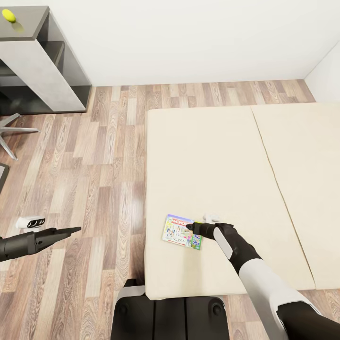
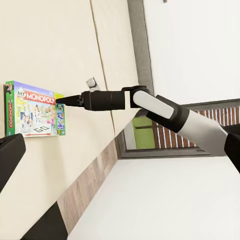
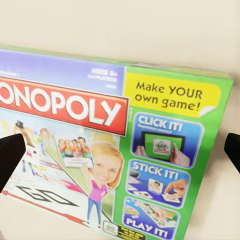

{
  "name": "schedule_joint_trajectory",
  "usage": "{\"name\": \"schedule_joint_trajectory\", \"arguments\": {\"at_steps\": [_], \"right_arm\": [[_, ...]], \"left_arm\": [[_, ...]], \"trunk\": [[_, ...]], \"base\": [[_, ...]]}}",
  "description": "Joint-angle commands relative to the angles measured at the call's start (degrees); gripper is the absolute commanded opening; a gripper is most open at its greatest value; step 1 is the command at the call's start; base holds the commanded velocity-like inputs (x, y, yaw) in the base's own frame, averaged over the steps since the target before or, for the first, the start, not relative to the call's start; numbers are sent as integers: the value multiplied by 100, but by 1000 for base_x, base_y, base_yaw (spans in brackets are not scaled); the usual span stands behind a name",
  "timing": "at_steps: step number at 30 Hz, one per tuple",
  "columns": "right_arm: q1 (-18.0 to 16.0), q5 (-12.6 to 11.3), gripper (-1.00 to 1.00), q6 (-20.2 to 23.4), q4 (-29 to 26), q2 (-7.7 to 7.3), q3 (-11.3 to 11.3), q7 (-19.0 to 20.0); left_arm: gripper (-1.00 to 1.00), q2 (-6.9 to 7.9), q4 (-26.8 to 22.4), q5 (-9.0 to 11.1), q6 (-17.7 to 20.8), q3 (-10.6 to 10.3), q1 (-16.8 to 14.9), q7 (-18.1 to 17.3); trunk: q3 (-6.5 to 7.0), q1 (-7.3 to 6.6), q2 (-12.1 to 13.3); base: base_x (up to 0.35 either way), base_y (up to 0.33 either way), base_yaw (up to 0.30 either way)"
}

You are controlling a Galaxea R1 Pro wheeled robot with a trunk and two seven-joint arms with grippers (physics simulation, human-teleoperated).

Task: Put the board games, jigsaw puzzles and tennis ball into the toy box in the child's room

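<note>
Where plank floor (image 1: 94, 189) meets bed (image 1: 212, 156), Monopoly box (image 1: 182, 232) lies flat.

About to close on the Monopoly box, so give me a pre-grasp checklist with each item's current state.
1. Right pincer at the Monopoly box: ok, its tips reach the box's edge.
2. Pincer open: ok, the right wrist view shows one fingertip at each side of the frame, far apart.
3. Box lies flat on the bed: ok.
4. Fingers straddling the box: cannot tell; contact is not visible.
5. Left pincer out of the way: ok, it hangs over the floor beside the bed.
6. Toy box in sight for the drop: not ok; the visible table corner shows just the ball.
</note>
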Motion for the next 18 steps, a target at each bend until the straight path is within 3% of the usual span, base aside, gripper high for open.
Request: {"name": "schedule_joint_trajectory", "arguments": {"at_steps": [1,18], "right_arm": [[-2,3,100,28,-6,0,3,8],[-2,-5,100,45,-40,3,-3,7]], "left_arm": [[100,2,1,0,61,-2,-2,-20],[100,2,1,0,61,-1,-2,-20]], "trunk": [[-7,3,-9],[-120,3,-9]], "base": [[0,0,0],[0,0,0]]}}
